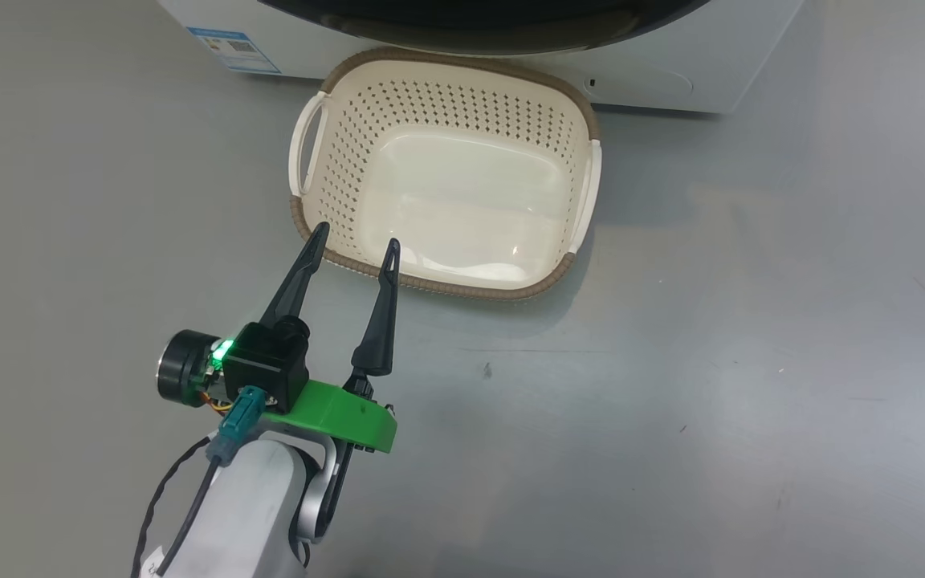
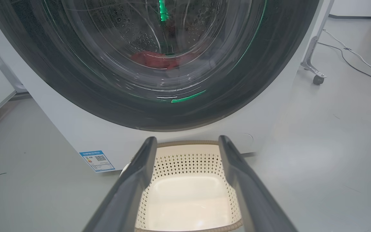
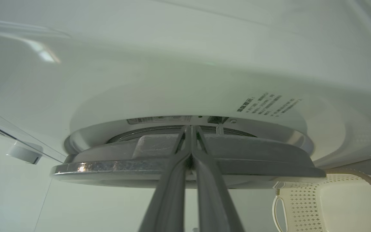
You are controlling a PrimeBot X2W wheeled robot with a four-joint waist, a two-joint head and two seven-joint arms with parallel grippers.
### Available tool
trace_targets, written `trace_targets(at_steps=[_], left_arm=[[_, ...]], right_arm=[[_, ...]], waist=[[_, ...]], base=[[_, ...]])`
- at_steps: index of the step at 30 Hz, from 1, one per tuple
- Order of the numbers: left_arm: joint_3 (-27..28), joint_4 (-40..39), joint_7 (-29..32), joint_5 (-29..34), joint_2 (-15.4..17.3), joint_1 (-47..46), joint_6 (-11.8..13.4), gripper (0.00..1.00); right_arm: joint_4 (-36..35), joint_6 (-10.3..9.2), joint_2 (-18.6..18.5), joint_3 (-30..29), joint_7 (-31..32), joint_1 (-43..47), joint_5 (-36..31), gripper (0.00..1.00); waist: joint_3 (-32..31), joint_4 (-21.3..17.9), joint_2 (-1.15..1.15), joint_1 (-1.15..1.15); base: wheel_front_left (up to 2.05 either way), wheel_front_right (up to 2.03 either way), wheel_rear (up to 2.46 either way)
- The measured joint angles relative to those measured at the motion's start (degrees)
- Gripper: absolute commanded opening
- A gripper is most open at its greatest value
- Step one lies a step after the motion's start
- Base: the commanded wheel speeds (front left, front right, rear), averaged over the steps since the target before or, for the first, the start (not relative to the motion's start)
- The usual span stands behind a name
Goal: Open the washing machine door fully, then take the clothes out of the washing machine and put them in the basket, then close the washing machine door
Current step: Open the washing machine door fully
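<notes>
left fingers (image 1: 385, 297) spread near basket (image 1: 462, 100); right fingers (image 3: 190, 135) clenched at washing machine door (image 3: 256, 161).

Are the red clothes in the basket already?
No, the basket is empty, and the red clothes show through the glass of the washing machine door.

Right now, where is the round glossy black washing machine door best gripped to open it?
Probably the door rim, at its paler rectangular patch, approached edge-on from the robot's right: the rim stands proud of the white machine front, leaving a gap.
</notes>
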Motion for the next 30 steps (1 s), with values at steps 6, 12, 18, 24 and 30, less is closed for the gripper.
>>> trace_targets(at_steps=[6, 12, 18, 24, 30], left_arm=[[-1.5, -0.3, 0.0, -1.1, -0.1, -0.1, 0.0, 1.0], [-2.0, -1.0, 0.0, -2.2, -0.2, -0.7, 0.0, 1.0], [-2.3, -1.4, 0.0, -2.6, -0.2, -0.9, 0.0, 1.0], [-2.6, -1.6, 0.0, -2.6, -0.3, -1.2, 0.0, 1.0], [-2.6, -1.7, 0.0, -2.6, -0.3, -1.5, 0.0, 1.0]], right_arm=[[1.8, -0.54, -1.2, 1.2, 1.9, -3.8, -0.7, 0.0], [4.0, -1.09, -1.5, 2.5, 3.2, -6.9, -1.3, 0.0], [6.0, -1.76, -1.3, 2.4, 4.5, -9.4, -1.0, 0.0], [8.2, -1.9, -1.6, 2.6, 6.0, -11.2, -0.8, 0.0], [10.0, -1.9, -2.3, 2.9, 8.1, -11.7, 0.1, 0.0]], waist=[[0.7, 2.2, 0.0, 0.0], [1.4, 4.2, 0.0, 0.0], [2.2, 5.3, 0.0, 0.0], [2.7, 5.8, 0.0, 0.0], [2.8, 5.8, 0.0, 0.0]], base=[[0.0, 0.0, 0.0], [0.0, 0.0, 0.0], [0.0, 0.0, 0.0], [0.0, 0.0, 0.0], [0.0, 0.0, 0.0]])
